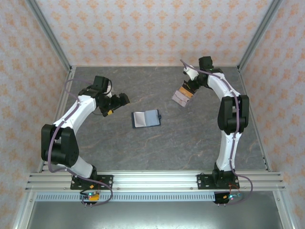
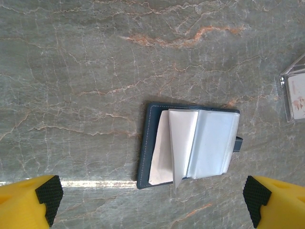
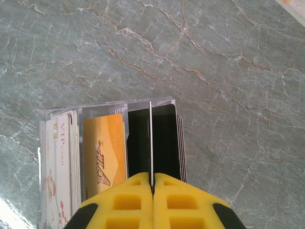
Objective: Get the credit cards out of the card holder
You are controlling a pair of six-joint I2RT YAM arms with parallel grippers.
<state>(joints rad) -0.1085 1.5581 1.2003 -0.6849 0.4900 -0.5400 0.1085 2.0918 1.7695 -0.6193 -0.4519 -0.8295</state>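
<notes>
card holder lies open mid-table, grey lining up, tab toward the right. the left gripper hovers just left of it, fingers spread wide. farther right, the right gripper pinches a thin card seen edge-on, above a clear tray holding the credit cards — pinkish, orange, black.

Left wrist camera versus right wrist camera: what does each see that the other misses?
Left wrist: the card holder lying open, ahead of the open left gripper. Right wrist: the right gripper shut on a thin card seen edge-on, over an orange card and black cards. Both: the marbled table and the clear card tray.
</notes>
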